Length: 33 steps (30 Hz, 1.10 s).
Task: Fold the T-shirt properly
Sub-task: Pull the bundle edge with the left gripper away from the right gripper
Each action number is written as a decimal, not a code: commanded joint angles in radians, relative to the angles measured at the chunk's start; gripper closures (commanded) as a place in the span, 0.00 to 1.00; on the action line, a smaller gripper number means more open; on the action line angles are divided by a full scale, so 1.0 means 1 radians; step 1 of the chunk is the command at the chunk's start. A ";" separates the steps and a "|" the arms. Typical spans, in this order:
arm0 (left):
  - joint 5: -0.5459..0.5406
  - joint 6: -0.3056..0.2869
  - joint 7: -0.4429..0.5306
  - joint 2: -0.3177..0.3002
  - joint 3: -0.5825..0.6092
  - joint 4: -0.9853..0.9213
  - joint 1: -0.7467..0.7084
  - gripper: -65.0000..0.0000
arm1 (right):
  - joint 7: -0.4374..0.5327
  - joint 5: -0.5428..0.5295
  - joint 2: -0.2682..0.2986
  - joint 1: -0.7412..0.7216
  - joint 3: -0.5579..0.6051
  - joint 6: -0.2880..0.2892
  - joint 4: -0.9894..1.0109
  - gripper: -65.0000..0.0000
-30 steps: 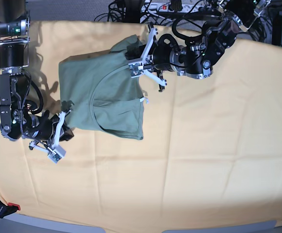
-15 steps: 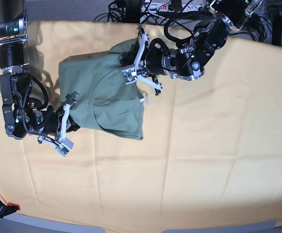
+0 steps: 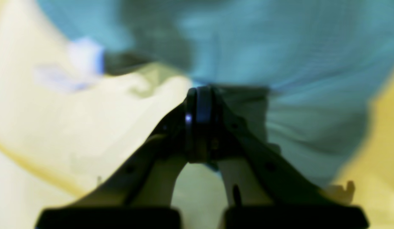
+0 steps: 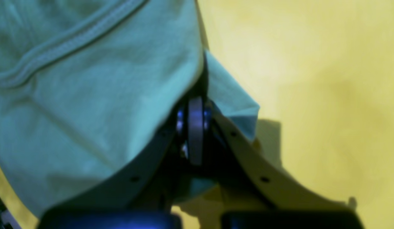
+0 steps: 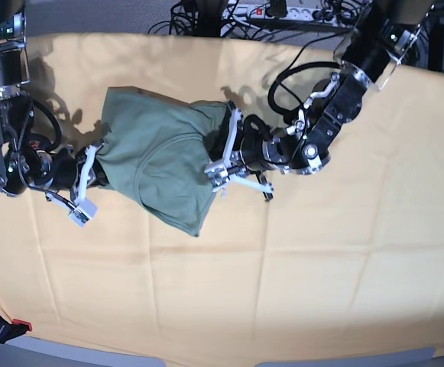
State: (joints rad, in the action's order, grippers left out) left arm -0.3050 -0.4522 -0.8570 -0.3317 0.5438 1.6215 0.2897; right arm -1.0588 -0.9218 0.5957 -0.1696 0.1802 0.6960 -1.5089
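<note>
Cables [image 5: 229, 11] crowd the table's far edge; both claws, left gripper [image 5: 220, 164] and right gripper [image 5: 92, 172], pinch the T-shirt [image 5: 160, 160] over yellow-orange cloth [image 5: 321, 260] (creased)

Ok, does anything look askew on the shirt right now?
Yes. The T-shirt sits skewed on the yellow cloth, bunched where the left gripper pinches it; the lower corner hangs in a point. The right gripper holds the opposite edge.

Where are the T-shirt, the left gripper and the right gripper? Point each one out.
T-shirt [image 5: 157, 164]: base view, on the flat middle of the green fabric.
Left gripper [image 5: 220, 163]: base view, between the fingertips at the shirt's right edge.
Right gripper [image 5: 95, 170]: base view, between the fingertips at the shirt's left edge.
</note>
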 commanded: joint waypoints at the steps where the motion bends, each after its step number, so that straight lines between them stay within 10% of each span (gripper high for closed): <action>1: -0.005 0.001 0.031 0.000 -0.005 -0.005 0.032 1.00 | 0.014 -0.027 0.029 -0.005 -0.010 0.002 -0.033 1.00; 18: 0.021 -0.039 0.117 0.049 -0.010 -0.238 0.320 1.00 | -0.020 -0.104 0.100 0.182 -0.115 0.002 -0.265 1.00; 33: -0.755 -0.246 -0.315 -0.023 -0.172 -0.065 0.252 1.00 | 0.105 -0.039 0.019 0.203 -0.246 0.002 -0.145 1.00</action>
State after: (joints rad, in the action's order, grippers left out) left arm -1.0370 -0.6930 -1.1900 -0.3592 0.3794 1.5383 0.5137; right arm -0.9730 -0.9436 0.5953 0.0502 -0.0551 0.6968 -1.6402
